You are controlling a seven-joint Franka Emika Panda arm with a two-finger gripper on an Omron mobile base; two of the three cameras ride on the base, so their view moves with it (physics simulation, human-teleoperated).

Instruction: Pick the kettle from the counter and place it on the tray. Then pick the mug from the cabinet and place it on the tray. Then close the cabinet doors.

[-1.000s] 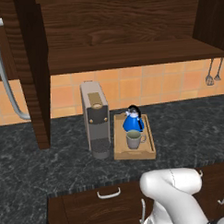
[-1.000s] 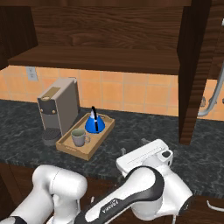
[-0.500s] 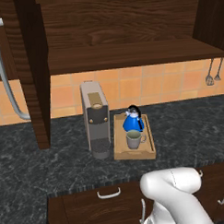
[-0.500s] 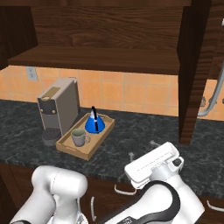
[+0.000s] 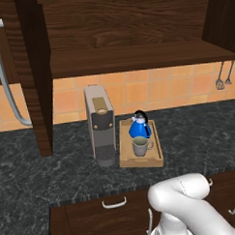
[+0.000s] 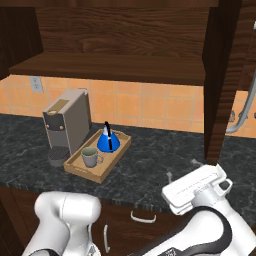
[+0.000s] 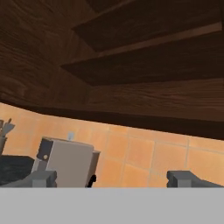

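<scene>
Since approx 1 s ago the hand has swung toward the right side of the right base view; kettle, mug and tray sit where they were, base hasn't driven.

Pincer is wide open w/ nothing between its fingers; in the hand view the two dark fingertips stand far apart at the bottom edge. In the right base view the white hand hangs over the front edge of the counter, well apart from anything on it.

Rel. to the pincer:
- Tray is well off to its left on the counter, further back toward the wall. Light wood, raised rim.
- Kettle, blue w/ dark handle, stands upright on the tray's rear half, also left of the pincer.
- Mug, grey-beige, upright on the tray's front half, just in front of the kettle, handle pointing right in the right base view. Touching the kettle or not: can't tell.
- Coffee machine, grey, just beside the tray on the side away from the pincer; the hand view has it low and left of the fingers.
- Cabinet is above and ahead of the pincer, its shelf bare. Both cabinet doors stand open: right door edge-on close above the hand, w/ its silver bar handle further right; left door far off on the other side, past the coffee machine.
- Hanging utensils on the orange tile wall, beyond the right door.
</scene>
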